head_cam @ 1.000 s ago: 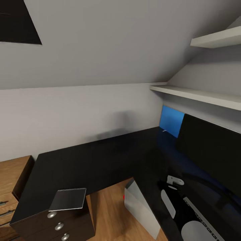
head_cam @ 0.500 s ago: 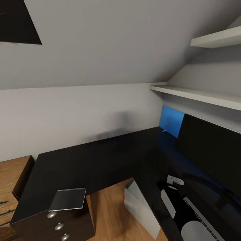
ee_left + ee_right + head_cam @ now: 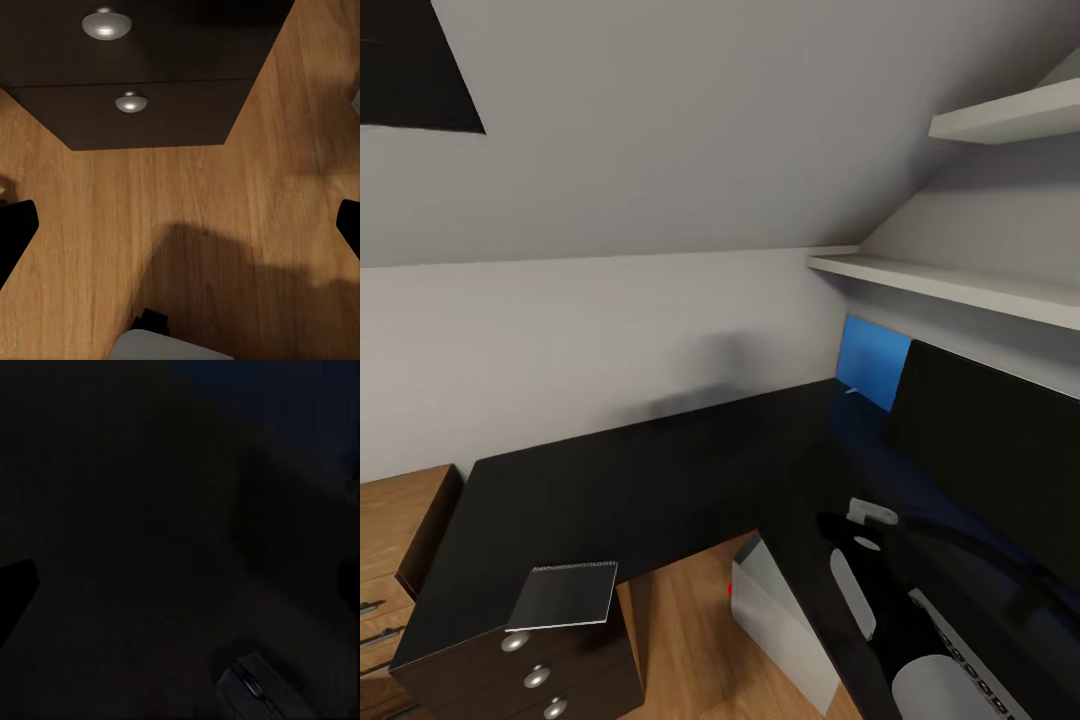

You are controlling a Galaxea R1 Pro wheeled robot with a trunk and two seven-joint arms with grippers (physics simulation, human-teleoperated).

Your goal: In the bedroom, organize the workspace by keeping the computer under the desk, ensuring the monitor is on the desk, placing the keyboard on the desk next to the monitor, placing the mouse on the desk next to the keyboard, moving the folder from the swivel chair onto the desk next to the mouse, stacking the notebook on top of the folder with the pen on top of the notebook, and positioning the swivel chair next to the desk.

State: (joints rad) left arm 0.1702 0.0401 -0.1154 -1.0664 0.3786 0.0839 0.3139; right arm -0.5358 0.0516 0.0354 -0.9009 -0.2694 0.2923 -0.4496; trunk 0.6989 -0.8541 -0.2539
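Note:
The desk (image 3: 640, 480) is L-shaped with a glossy black top. The dark notebook (image 3: 565, 596) lies on its near left corner, above the drawer unit (image 3: 525, 670). Below the desk's inner corner stands the grey computer (image 3: 780, 625), showing a small red light. The monitor (image 3: 990, 470) stands on the right wing, and a silver-edged strip that looks like the keyboard (image 3: 960, 655) lies in front of it. My right arm (image 3: 855, 590) reaches over that wing. My right gripper (image 3: 180, 585) hangs open above the dark top. My left gripper (image 3: 180, 225) is open over the wood floor near the drawer unit (image 3: 142, 60).
A blue wall panel (image 3: 872, 363) sits behind the monitor, under two white shelves (image 3: 950, 285). A light-wood drawer cabinet (image 3: 390, 540) stands left of the desk. Wood floor (image 3: 680, 640) runs between the drawer unit and the computer. The ceiling slopes low over the desk.
My right arm has moved a little farther across the desk, away from me and to the left. The camera, the notebook and the computer have stayed put.

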